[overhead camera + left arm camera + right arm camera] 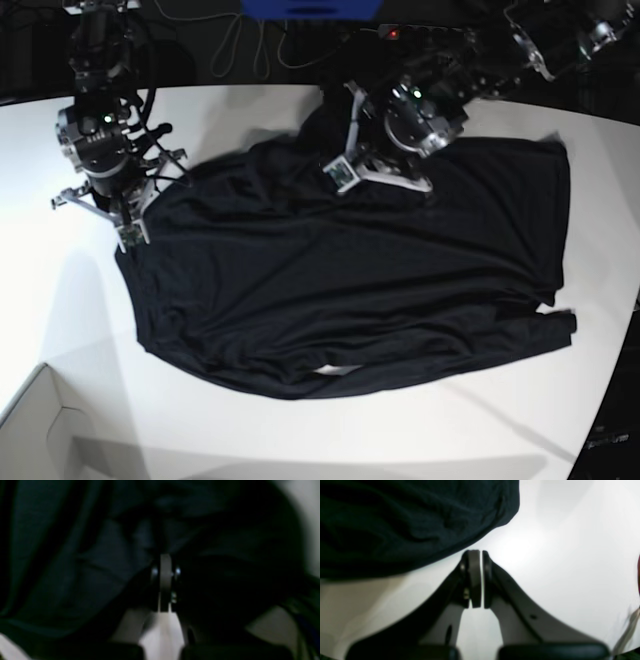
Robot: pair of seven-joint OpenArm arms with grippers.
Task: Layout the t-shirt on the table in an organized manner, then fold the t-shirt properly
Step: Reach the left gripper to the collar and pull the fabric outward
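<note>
The corner of a white cardboard box (40, 425) is sitting nearest the base camera, at the lower left, apart from the garment.

The large smooth white desk (250, 430) with its curved edge is carrying the plain black long-sleeved t-shirt (340, 290) of thin soft fabric, which is lying spread across the middle, rumpled and skewed, with one sleeve trailing along its near edge toward the desk's right side. Judging by the many shallow wrinkles, the cloth is looking light, limp and likely to slide easily on the smooth top, so it will probably drape and bunch rather than hold a shape; hems, shoulder seams and cuffs seem the surest places to pinch.

Bare desk is showing widest in front of the shirt and on the base view's left; the far right hem is lying close to the desk's curved edge, leaving little room there.

The left gripper (165, 562) is moving above the desk amid the fabric near the collar, jaws together; whether cloth is pinched cannot be told. The right gripper (477, 555) is closed on nothing, hovering over bare desk just beside the shirt's edge.
</note>
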